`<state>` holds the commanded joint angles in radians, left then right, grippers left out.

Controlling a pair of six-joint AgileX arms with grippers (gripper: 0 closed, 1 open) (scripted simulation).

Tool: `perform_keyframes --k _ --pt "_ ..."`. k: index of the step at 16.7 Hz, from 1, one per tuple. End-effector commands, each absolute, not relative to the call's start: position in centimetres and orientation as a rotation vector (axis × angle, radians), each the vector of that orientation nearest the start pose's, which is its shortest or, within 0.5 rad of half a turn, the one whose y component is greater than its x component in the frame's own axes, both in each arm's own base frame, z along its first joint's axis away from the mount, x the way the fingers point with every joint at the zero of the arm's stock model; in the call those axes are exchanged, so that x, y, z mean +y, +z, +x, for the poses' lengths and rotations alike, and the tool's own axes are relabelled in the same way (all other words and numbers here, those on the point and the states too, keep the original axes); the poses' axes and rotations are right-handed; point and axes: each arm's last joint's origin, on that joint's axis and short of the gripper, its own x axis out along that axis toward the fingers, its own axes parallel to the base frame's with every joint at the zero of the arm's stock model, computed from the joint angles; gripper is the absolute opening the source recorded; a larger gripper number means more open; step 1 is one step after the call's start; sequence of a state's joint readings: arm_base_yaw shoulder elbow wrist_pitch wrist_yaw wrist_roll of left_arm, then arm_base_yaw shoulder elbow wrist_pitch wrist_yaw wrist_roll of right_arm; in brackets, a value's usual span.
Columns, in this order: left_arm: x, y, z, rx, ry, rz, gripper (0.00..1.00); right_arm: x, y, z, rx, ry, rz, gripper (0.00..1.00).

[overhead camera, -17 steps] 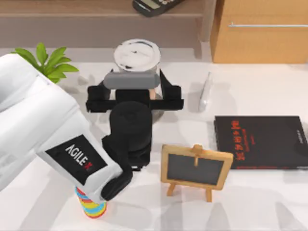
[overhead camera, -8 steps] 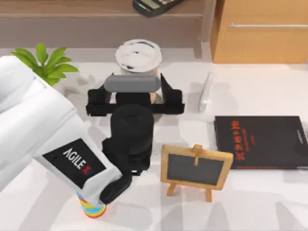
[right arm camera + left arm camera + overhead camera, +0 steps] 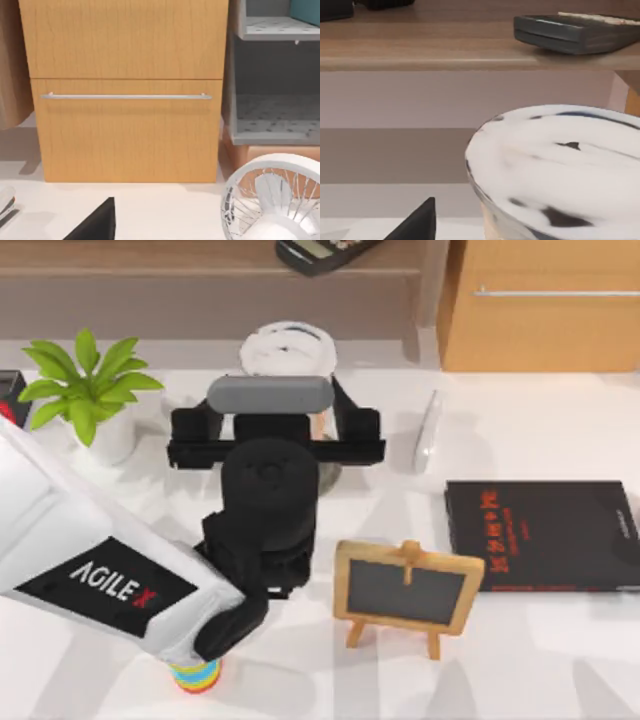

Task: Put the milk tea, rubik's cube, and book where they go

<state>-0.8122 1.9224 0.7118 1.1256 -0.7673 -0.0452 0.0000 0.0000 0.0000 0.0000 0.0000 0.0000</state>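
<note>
The milk tea (image 3: 288, 348) stands upright near the back of the table, just in front of a low wooden shelf (image 3: 200, 285). Its white lid (image 3: 560, 165) sits close under the left wrist camera. My left gripper (image 3: 275, 432) is open around the cup's body below the lid, one black fingertip (image 3: 417, 225) beside it. A dark block with a red face (image 3: 8, 395), cut off at the left edge, may be the rubik's cube. A teal corner (image 3: 306, 10), possibly the book, lies in a grey rack's upper compartment. A black edge of my right gripper (image 3: 97, 225) faces a drawer cabinet.
A potted plant (image 3: 90, 390) stands left of the cup. A small chalkboard easel (image 3: 405, 590), a black book with red characters (image 3: 540, 535) and a white slim object (image 3: 428, 430) lie right. A rainbow toy (image 3: 195, 675) is under my left arm. A calculator (image 3: 320, 252), wooden cabinet (image 3: 545, 305), white fan (image 3: 275, 200).
My left arm has swung down and to the left, uncovering the plant. The gripper has crept a little toward the shelf at the back.
</note>
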Motion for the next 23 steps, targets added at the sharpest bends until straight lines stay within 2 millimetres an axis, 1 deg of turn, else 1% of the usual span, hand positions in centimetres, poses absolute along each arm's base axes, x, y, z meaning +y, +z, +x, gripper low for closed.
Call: perform_keyframes --k 2,7,9,11,13,14,16,18,19,21,23 --pt "-24.0 13.8 25.4 0.061 -0.037 -0.006 1.0 -0.1 16.0 10.6 0.0 0.0 0.0 1.0" --pt "-23.9 13.8 25.5 0.062 -0.034 -0.006 1.0 -0.1 16.0 10.6 0.0 0.0 0.0 1.0" --pt "-24.0 14.8 26.1 0.05 -0.036 -0.007 1.0 -0.1 16.0 10.6 0.0 0.0 0.0 1.0" --pt "-23.9 16.6 27.8 0.038 -0.031 0.005 1.0 -0.1 16.0 10.6 0.0 0.0 0.0 1.0" --pt "-23.2 18.6 30.3 0.044 -0.012 0.04 1.0 -0.1 16.0 10.6 0.0 0.0 0.0 1.0" --pt "-22.6 19.6 31.8 0.057 0.002 0.067 1.0 -0.1 16.0 10.6 0.0 0.0 0.0 1.0" --pt "-20.5 21.5 35.0 0.109 0.037 0.135 1.0 -0.1 16.0 10.6 0.0 0.0 0.0 1.0" --pt "-17.3 23.2 38.3 0.2 0.076 0.21 1.0 -0.1 16.0 10.6 0.0 0.0 0.0 1.0" --pt "-15.2 24.0 39.8 0.259 0.097 0.244 1.0 -0.1 16.0 10.6 0.0 0.0 0.0 1.0" --pt "-10.6 25.2 42.1 0.402 0.134 0.295 1.0 -0.1 16.0 10.6 0.0 0.0 0.0 1.0" --pt "-5.3 25.7 43.6 0.576 0.168 0.315 1.0 -0.1 16.0 10.6 0.0 0.0 0.0 1.0"
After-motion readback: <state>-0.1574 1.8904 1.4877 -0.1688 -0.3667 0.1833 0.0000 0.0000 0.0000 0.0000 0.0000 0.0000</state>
